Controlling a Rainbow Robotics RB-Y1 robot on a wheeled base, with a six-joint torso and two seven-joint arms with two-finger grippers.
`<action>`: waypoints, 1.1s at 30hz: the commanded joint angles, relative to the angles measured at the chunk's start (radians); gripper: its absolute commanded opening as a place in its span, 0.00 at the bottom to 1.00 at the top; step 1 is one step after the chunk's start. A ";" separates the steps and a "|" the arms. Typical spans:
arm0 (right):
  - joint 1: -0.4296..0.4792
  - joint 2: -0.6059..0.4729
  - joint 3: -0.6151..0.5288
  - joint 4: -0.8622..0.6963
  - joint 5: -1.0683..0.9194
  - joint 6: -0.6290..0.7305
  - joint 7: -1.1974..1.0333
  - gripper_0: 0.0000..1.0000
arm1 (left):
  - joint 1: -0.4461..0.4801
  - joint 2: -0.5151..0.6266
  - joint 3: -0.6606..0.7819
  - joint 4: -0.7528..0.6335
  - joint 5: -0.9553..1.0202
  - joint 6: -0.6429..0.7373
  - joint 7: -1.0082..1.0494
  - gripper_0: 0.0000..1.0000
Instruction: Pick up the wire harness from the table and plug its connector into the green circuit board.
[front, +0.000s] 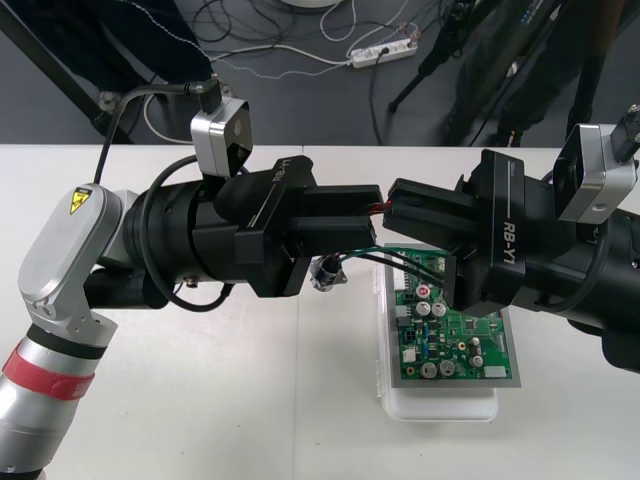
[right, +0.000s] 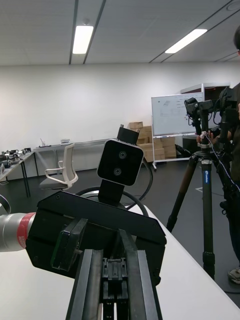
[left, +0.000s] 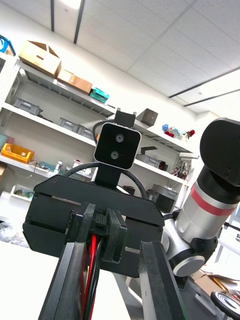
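Left arm comes in from the frame's left. Left gripper (front: 365, 222) sits at centre, above the surface (front: 250, 400), nose to nose with the right one.
Left wrist view: its fingers (left: 72, 280) are partly open, with a clear gap. The red wire (left: 91, 260) and a black one run through that gap along one finger's inner face. They look guided rather than pinched.
Wire harness (front: 379, 207) is off the surface, strung between the two grippers. Its long axis runs left-right across the frame.
The metal socket (front: 325, 272) hangs just below the left gripper, left of centre.
Right gripper (front: 398, 212) is right of centre, arm entering from the right edge.
Right wrist view: its fingers (right: 89, 285) are closed near the middle, with the black plug (right: 114, 274) clamped between them.
Green circuit board (front: 455, 325) on its white base (front: 440, 405) lies lower right, directly under the right gripper. The plug is not in the board.

My read:
- This is a handover state and the right arm owns the plug.
- The board is below the plug and slightly right of it in frame, but the right arm should hand the plug over to the left one next.
- The plug currently points sideways along the harness axis, so it needs reorienting downward toward the board.
- The left arm should close on the wires by the plug before the right one releases, or the trailing wires will tug the plug off line.
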 joint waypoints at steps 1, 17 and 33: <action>-0.009 0.018 0.017 -0.039 0.005 -0.003 -0.026 0.00 | -0.046 -0.020 -0.037 -0.012 0.011 0.050 -0.055 0.30; -0.009 0.020 0.017 -0.039 0.005 -0.005 -0.029 0.00 | -0.046 -0.020 -0.038 -0.012 0.011 0.056 -0.059 0.06; -0.006 0.024 0.017 -0.039 0.008 -0.019 -0.032 0.03 | -0.046 -0.020 -0.038 -0.012 0.013 0.056 -0.065 0.00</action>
